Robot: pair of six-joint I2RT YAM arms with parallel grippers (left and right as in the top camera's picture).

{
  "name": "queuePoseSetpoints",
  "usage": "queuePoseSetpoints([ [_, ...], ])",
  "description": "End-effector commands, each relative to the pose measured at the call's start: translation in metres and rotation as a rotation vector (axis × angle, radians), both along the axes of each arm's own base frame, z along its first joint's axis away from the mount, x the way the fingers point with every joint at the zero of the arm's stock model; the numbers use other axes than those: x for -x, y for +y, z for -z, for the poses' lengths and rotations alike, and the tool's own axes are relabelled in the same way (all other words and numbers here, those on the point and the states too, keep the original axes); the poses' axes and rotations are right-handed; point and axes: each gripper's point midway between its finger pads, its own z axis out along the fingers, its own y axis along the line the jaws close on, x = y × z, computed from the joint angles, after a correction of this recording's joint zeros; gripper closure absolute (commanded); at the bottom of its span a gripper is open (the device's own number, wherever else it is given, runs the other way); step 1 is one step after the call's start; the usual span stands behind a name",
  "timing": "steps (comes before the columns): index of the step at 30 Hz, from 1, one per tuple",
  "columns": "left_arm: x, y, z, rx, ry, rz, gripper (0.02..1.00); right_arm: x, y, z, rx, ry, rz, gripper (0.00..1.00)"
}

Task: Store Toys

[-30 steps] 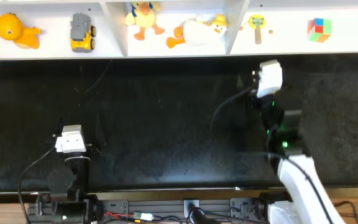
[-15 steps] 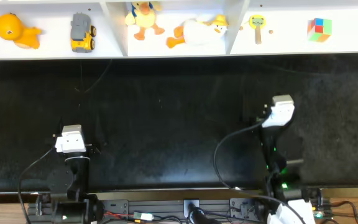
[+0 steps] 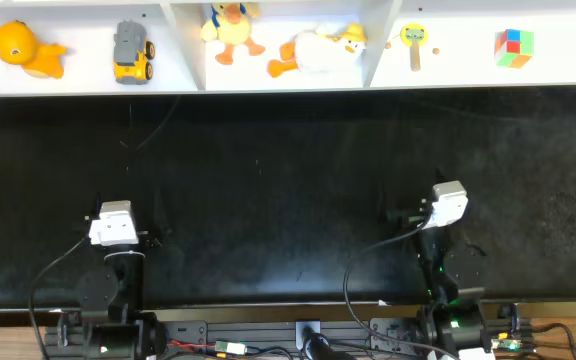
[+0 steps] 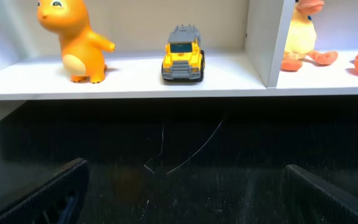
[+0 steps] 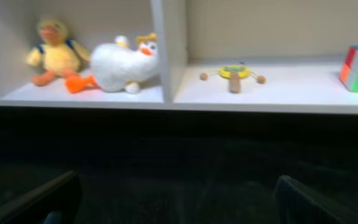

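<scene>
Toys (image 3: 315, 50) all sit in the shelf (image 3: 268, 82) beyond the dark counter (image 3: 268, 200); left claw (image 4: 185, 167) and right claw (image 5: 178, 177) both gape empty near their bases, so storing looks done and the next move likely calls only for parking

2 black arms (image 3: 120, 285), white wrist blocks (image 3: 114, 222), looping black cables (image 3: 368, 255), green light (image 3: 455, 323) on the right base

You have a black, felt-like mat (image 3: 268, 200) covering the worktop, marked with thin pale curved scratches (image 4: 191, 149). A brown wooden table edge (image 3: 568, 322) runs along its near side.
</scene>
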Motion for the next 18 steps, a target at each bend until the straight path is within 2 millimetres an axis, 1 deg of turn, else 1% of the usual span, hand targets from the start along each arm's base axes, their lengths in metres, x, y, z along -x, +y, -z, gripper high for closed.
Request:
queuePoseSetpoints([
  [1, 0.000, -0.002, -0.001, -0.011, -0.007, 0.008, 0.023, 0.007, 0.007, 0.005, -0.011, 0.007, -0.047, 0.005],
  [3, 0.000, -0.002, -0.001, -0.011, -0.007, 0.008, 0.020, 0.009, 0.006, 0.012, -0.008, 0.038, -0.044, 0.005],
  [6, 0.000, -0.002, -0.001, -0.011, -0.007, 0.008, 0.020, 0.014, 0.006, 0.031, 0.000, 0.116, -0.044, 0.007],
  [14, 0.000, -0.002, -0.001, -0.011, -0.007, 0.008, 0.020, 0.014, 0.006, 0.029, 0.000, 0.107, -0.043, 0.005],
  [15, 0.000, -0.002, -0.001, -0.011, -0.007, 0.008, 0.020, 0.013, 0.004, 0.029, -0.001, 0.105, -0.035, 0.005],
  [16, 0.000, -0.002, -0.001, -0.011, -0.007, 0.008, 0.020, 0.012, -0.001, 0.026, -0.004, 0.093, -0.016, 0.005],
  [18, 0.000, -0.002, -0.001, -0.011, -0.007, 0.008, 0.020, 0.010, -0.014, 0.026, -0.005, 0.095, 0.036, 0.005],
])
